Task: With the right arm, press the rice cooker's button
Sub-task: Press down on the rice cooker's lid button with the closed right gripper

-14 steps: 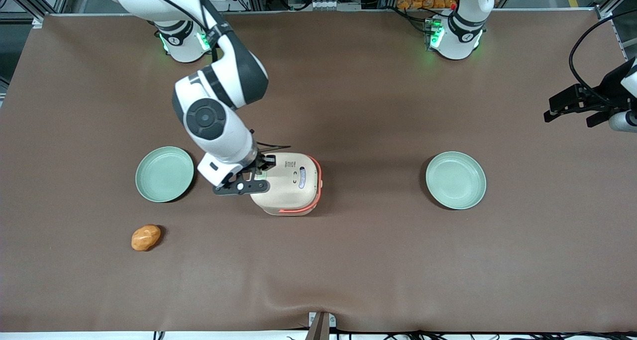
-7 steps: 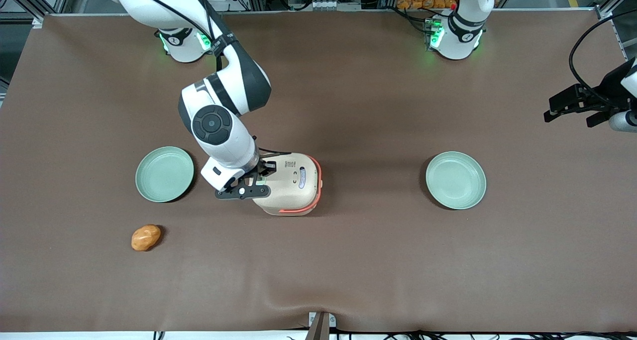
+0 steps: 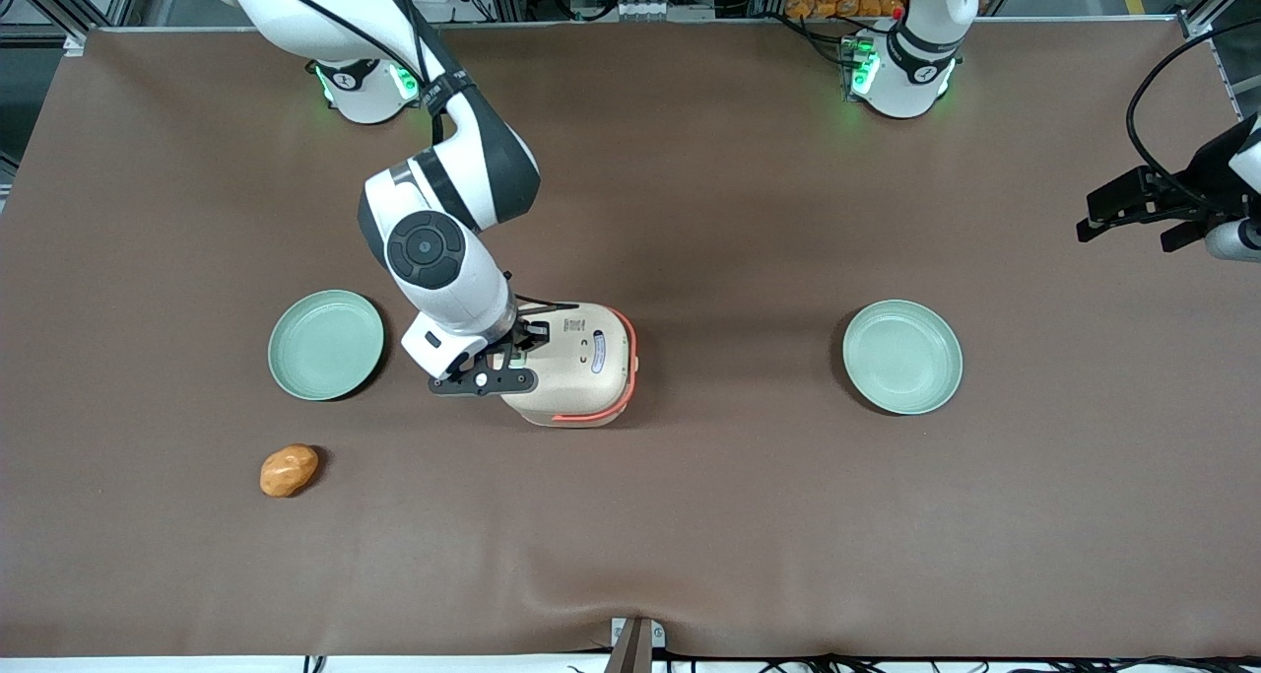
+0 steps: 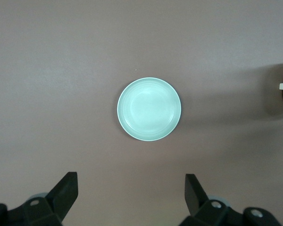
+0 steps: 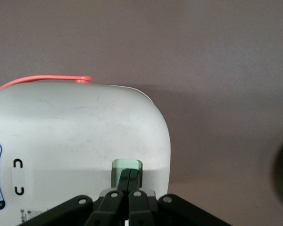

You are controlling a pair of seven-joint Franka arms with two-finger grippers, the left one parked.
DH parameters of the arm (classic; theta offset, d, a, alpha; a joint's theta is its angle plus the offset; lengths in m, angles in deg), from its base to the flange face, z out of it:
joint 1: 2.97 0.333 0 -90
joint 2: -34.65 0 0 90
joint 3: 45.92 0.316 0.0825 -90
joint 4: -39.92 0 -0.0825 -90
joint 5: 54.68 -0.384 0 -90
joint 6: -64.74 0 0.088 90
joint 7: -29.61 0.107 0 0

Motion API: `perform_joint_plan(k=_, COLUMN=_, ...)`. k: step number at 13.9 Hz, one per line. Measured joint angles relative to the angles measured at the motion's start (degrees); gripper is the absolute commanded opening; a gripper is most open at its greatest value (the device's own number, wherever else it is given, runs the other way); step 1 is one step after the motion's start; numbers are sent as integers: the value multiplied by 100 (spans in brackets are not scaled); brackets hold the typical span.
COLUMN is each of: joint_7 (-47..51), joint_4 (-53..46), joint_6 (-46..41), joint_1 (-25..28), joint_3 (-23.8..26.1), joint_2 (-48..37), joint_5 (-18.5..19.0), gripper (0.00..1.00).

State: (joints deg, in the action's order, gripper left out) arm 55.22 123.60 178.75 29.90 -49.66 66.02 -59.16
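The cream rice cooker [image 3: 576, 363] with its orange-red trim stands in the middle of the brown table, lid down. Its pale green button [image 5: 127, 165] sits on the edge of the cooker toward the working arm's end. My right arm [image 3: 433, 249] reaches down over that edge. The black gripper [image 5: 129, 173] is shut, fingers pressed together with nothing between them, and the tips rest on the green button. In the front view the gripper [image 3: 514, 358] is at the cooker's edge, partly hidden by the wrist.
A pale green plate [image 3: 326, 345] lies beside the gripper toward the working arm's end. Another green plate [image 3: 902, 357] lies toward the parked arm's end. An orange-brown bread roll [image 3: 289, 470] lies nearer the front camera than the first plate.
The right arm has shifted a little toward the cooker and lowered, bringing the shut gripper onto the cooker's edge. The cooker, plates and roll have not moved.
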Motion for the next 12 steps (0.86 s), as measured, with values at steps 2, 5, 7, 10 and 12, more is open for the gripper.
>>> perform_joint_plan(k=2, joint_7=4, joint_4=0, joint_6=0, joint_1=0, joint_3=0, joint_2=0, joint_5=1, gripper=0)
perform_joint_plan(k=5, joint_7=74, joint_4=-6, joint_6=-2, joint_1=0, joint_3=0, joint_2=0, joint_5=1, gripper=0)
perform_joint_plan(k=7, joint_7=81, joint_4=-25, joint_6=-40, joint_1=-5, joint_3=-5, joint_2=-18, joint_5=0, gripper=0)
perform_joint_plan(k=10, joint_7=86, joint_4=-178, joint_6=-209, joint_1=-27, joint_3=-13, joint_2=-138, joint_5=-2, gripper=5)
perform_joint_plan(k=12, joint_7=88, joint_4=-352, joint_6=-495, joint_1=-57, joint_3=-29, joint_2=-260, joint_5=-3, gripper=99)
